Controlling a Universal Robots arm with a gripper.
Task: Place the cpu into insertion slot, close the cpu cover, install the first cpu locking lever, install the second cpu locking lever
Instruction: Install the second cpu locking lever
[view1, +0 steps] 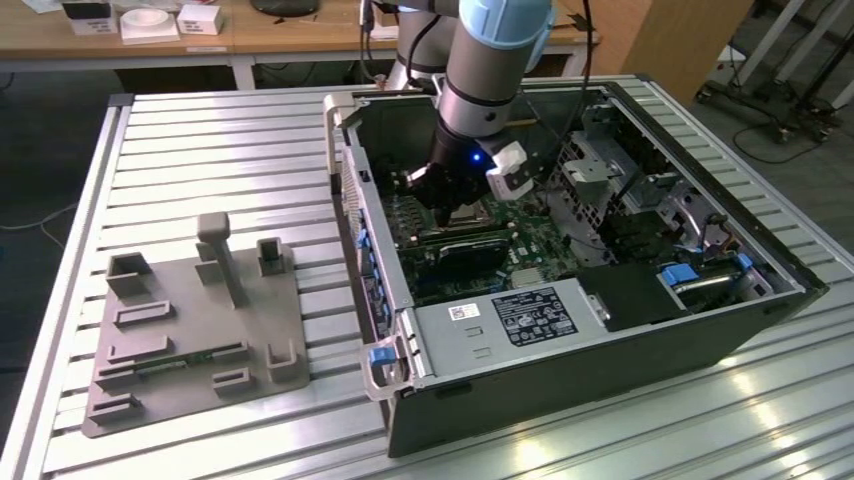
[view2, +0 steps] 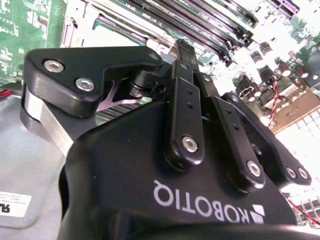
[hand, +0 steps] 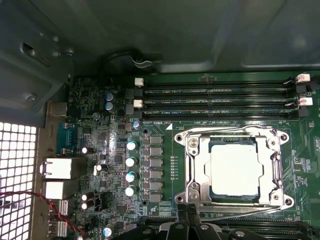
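The cpu (hand: 233, 169) lies flat in the slot (hand: 192, 172), cover (hand: 232, 131) down around it, just beyond the gripper (hand: 186, 220), whose jaws are shut, holding nothing.

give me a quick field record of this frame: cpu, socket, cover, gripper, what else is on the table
cpu: lies flat inside the insertion slot
insertion slot: on the green motherboard, beside the long memory slots
cpu cover: appears down over the socket, framing the cpu
gripper: inside the open computer case, low over the socket area
fixture: grey block on the slatted table, at the exterior view's left
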